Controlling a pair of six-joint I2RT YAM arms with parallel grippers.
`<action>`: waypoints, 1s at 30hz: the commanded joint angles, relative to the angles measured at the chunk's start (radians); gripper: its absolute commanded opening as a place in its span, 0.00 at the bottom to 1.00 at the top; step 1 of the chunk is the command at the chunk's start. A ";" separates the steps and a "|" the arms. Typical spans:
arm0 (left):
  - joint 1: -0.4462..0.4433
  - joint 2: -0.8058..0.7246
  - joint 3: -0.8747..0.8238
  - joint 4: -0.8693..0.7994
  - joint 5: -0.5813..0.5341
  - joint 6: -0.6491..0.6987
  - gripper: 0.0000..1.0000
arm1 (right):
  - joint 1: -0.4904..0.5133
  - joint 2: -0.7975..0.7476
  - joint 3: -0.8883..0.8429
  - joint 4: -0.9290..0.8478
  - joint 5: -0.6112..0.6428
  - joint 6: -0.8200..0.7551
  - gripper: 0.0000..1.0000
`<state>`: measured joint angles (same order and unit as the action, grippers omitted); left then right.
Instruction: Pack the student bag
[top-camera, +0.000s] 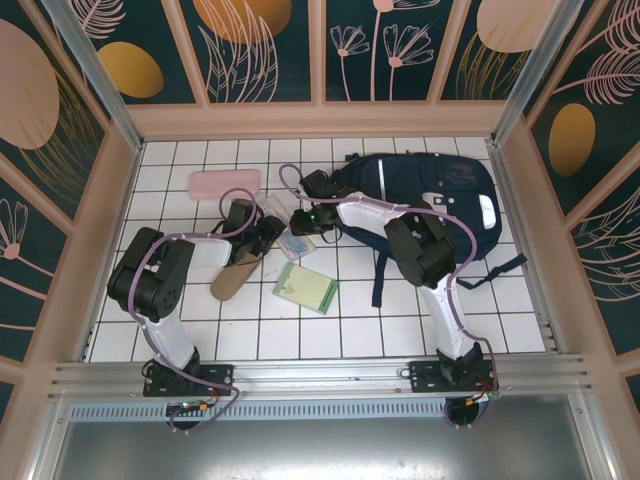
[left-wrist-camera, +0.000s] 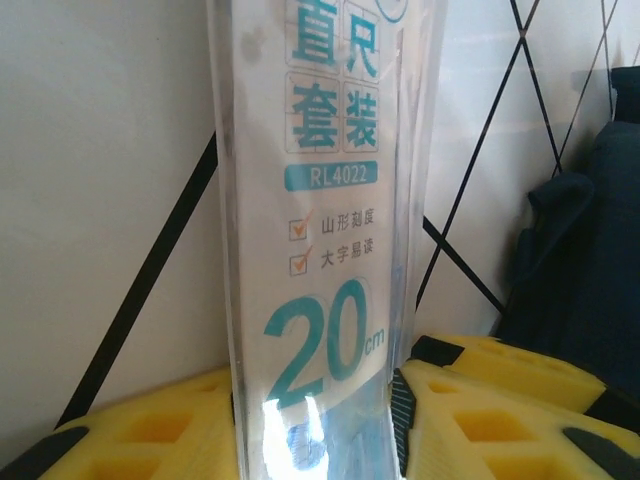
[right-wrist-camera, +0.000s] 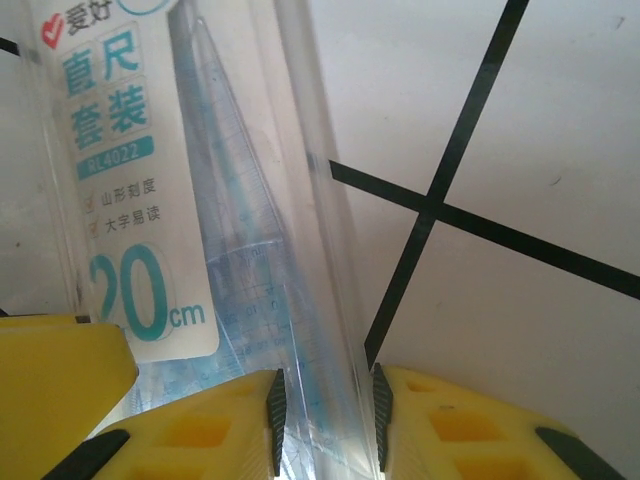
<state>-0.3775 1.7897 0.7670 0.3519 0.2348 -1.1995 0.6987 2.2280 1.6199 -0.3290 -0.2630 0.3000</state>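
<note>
The student bag (top-camera: 440, 195) lies flat at the far right of the desk (top-camera: 400, 320), its long axis running left to right. One end points left toward the middle of the desk, and dark straps trail off its near side. Whether its mouth is unzipped cannot be made out.

Just left of that end lies the ruler set packet (top-camera: 288, 240), a clear sleeve. Both arms meet over it. The right gripper (top-camera: 305, 222) is at the end closer to the bag and the left gripper (top-camera: 265, 238) is on the side away from it.

In the left wrist view, the left gripper (left-wrist-camera: 318, 400) is still closing on the packet (left-wrist-camera: 320, 250), with a yellow finger against each long edge. The packet's length runs straight out from the jaws, and navy fabric (left-wrist-camera: 600, 250) shows beyond it on the right.

In the right wrist view, the right gripper (right-wrist-camera: 322, 400) straddles only the clear strip along one edge of the packet (right-wrist-camera: 230, 250). The printed part runs past its left finger, so I cannot tell if it pinches.

The packet has to travel rightward and slightly far to reach the bag. The right arm is the nearer one, so it is probably better placed to carry it there.
</note>
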 joint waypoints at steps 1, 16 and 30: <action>-0.005 -0.018 -0.036 0.121 0.034 -0.006 0.38 | 0.038 -0.010 -0.037 -0.045 -0.078 0.031 0.32; -0.006 -0.065 0.030 -0.009 -0.003 0.095 0.01 | -0.020 -0.184 0.011 -0.154 0.327 0.045 0.40; -0.005 -0.128 0.062 -0.057 -0.005 0.137 0.02 | -0.146 -0.184 0.038 -0.237 0.564 0.041 0.45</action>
<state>-0.3798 1.6947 0.8009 0.3145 0.2298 -1.0912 0.5579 2.0483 1.6299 -0.5140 0.2386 0.3470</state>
